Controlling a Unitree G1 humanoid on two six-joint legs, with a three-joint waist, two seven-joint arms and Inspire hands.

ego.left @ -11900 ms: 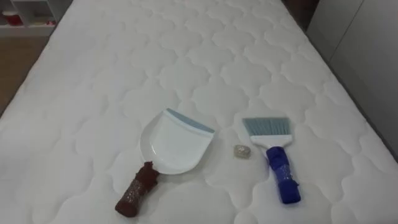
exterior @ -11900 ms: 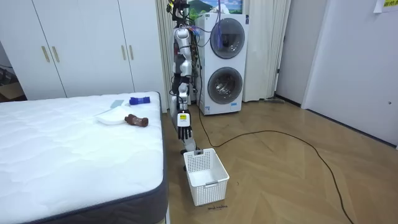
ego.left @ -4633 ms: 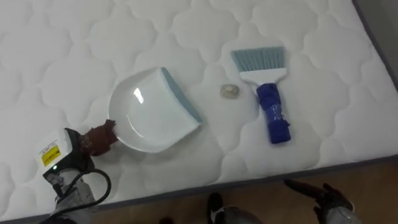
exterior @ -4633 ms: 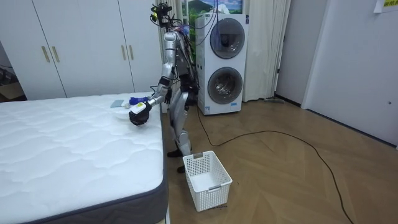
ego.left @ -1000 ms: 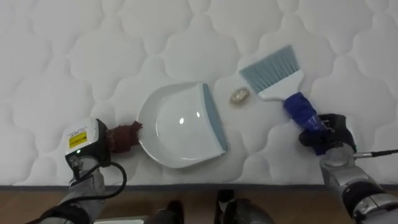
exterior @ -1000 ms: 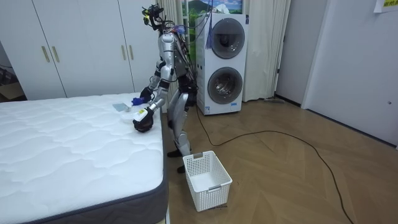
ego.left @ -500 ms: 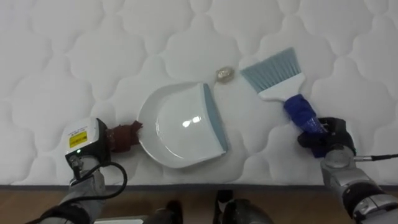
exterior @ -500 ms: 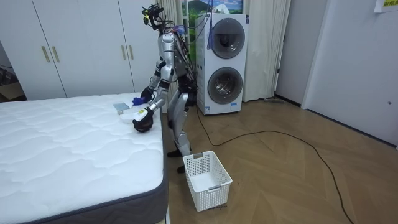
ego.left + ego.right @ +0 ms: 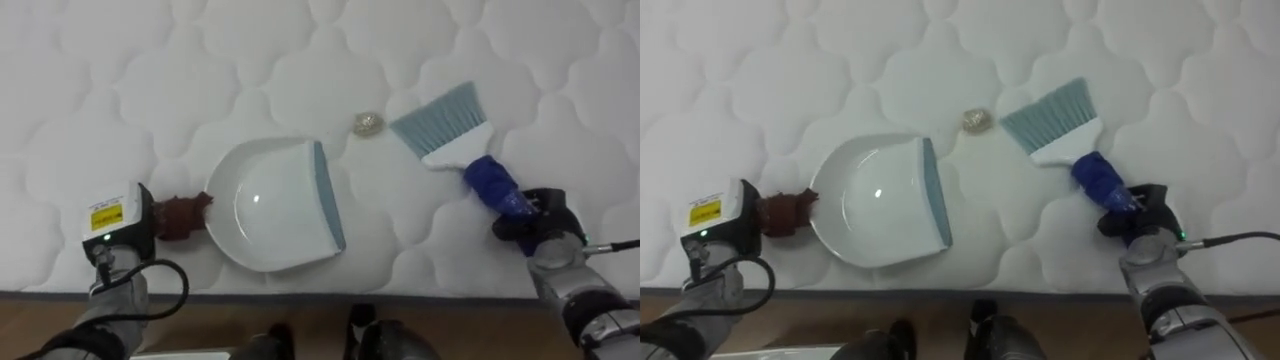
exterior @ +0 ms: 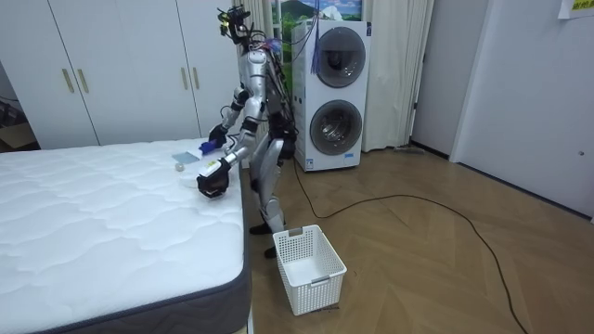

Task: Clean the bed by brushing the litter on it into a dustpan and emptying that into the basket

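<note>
Left eye view: the left robot hand point(image 9: 125, 225) grips the brown handle of the white dustpan point(image 9: 270, 205) on the bed point(image 9: 150, 80). The right robot hand point(image 9: 535, 228) grips the blue brush point(image 9: 465, 150) — its bristles sit just beside a little crumpled ball point(image 9: 367, 123).

Room view: the robot stands at the bed's edge — a white basket point(image 10: 320, 278) sits on the floor point(image 10: 418, 269) near it.

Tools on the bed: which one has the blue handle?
The brush, with pale blue bristles, held by the right hand. The white dustpan, held by the left hand, has a brown handle instead.
</note>
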